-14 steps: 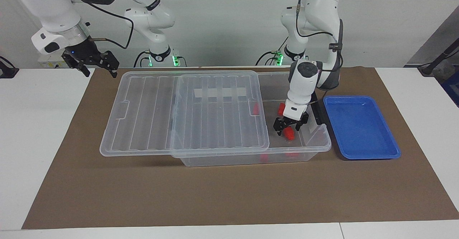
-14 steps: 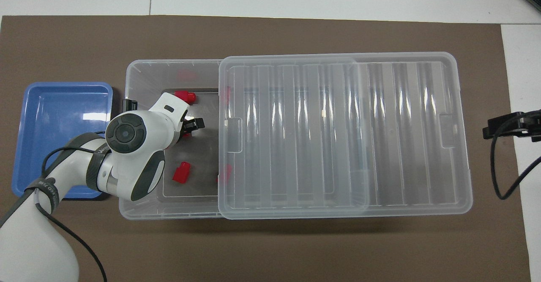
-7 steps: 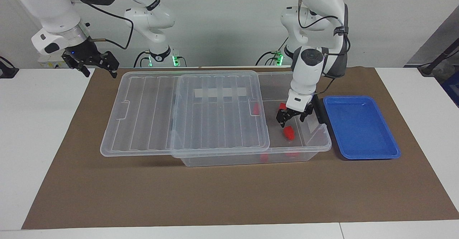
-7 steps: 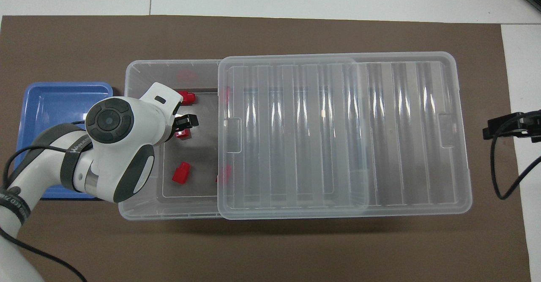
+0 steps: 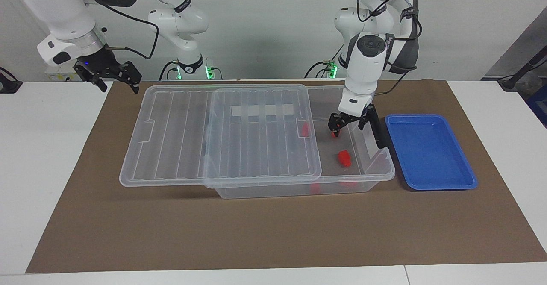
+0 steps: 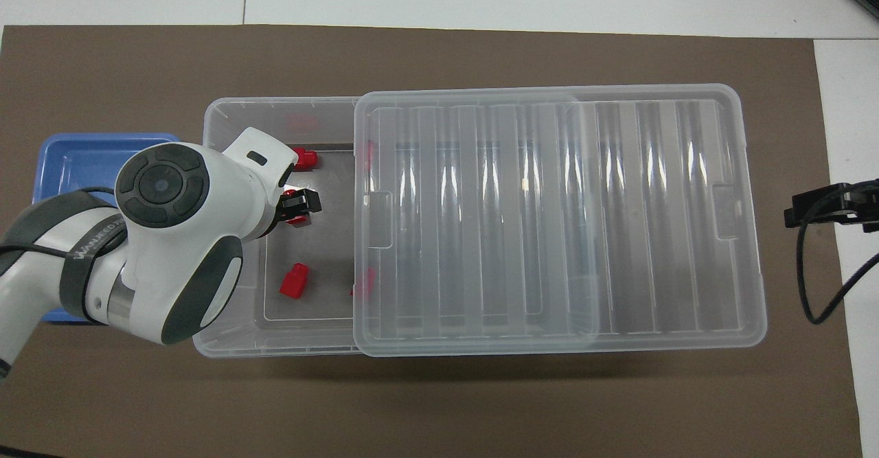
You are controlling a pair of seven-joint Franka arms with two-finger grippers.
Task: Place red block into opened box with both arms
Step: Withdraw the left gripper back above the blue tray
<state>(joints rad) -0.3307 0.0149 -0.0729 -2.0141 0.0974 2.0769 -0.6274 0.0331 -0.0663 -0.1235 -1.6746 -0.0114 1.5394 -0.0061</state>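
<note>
The right arm's black two-finger gripper [image 5: 114, 74] waits, jaws spread and empty, over the table's edge. The ribbed clear lid [image 5: 222, 133] half-covers the large clear plastic box [image 5: 386, 171]; a tiny red plastic block [image 5: 344, 158] now lies inside, delivered. The left gripper [image 5: 348, 124], jaws released, has risen since a second ago.
</note>
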